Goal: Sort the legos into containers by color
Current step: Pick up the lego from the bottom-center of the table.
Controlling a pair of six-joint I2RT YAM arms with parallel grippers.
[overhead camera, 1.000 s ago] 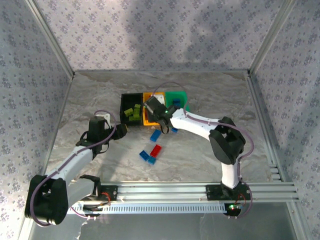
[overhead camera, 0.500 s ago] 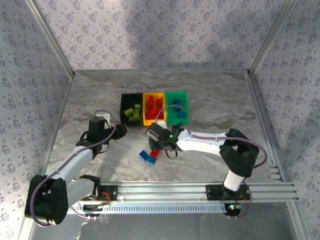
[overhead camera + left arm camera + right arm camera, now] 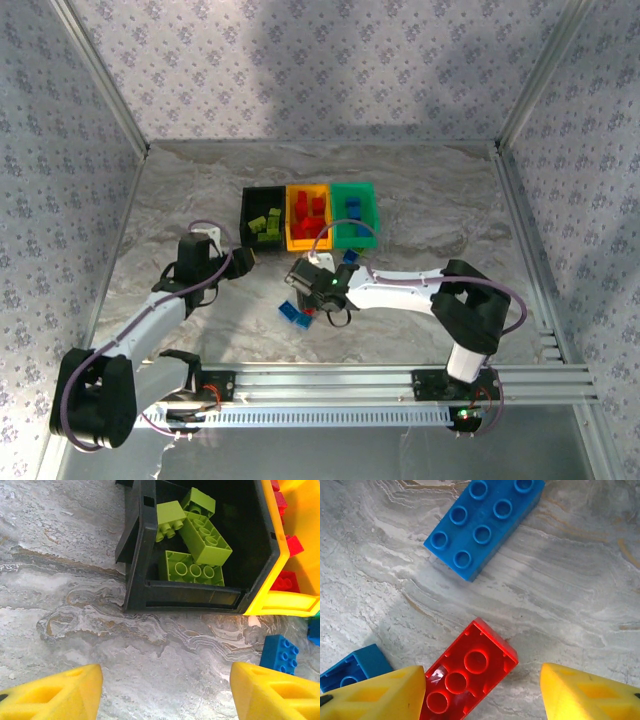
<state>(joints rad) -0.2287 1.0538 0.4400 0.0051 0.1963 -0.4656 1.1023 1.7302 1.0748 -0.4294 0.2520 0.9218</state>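
Red lego (image 3: pixel 467 675) lies flat on the table (image 3: pixel 580 580), studs down, just under the right gripper (image 3: pixel 482 680). Jaws are spread wide w/ nothing gripped. One yellow finger (image 3: pixel 380 695) looks to be right against the brick's long side; the other is well clear of it, bare marble btw them. In the wrist view the brick's long axis runs diag., lower left to upper right, so it sits skewed across the gap, not square to the fingers.

A blue 2x4 brick (image 3: pixel 485 522) lies just beyond it, studs up, roughly the same diag. and not touching. A 2nd blue brick (image 3: pixel 352 667) is tucked behind the near finger, partly hidden.

From above, the right gripper (image 3: pixel 312 290) is low over the loose pile in front of the bins, w/ the red lego (image 3: pixel 310 313) beside a blue one (image 3: pixel 293 313). Another blue lego (image 3: pixel 350 257) lies nearer the green bin (image 3: pixel 355 187).

Bins stand in a row, touching: black bin (image 3: pixel 245 215) w/ lime bricks (image 3: pixel 200 535), yellow-orange bin (image 3: pixel 290 243) w/ red ones, green w/ blue.

Left gripper (image 3: pixel 165 680) is also spread wide and holds nothing, above bare table just short of the black bin's near wall; a blue brick (image 3: pixel 280 652) is by its one finger.
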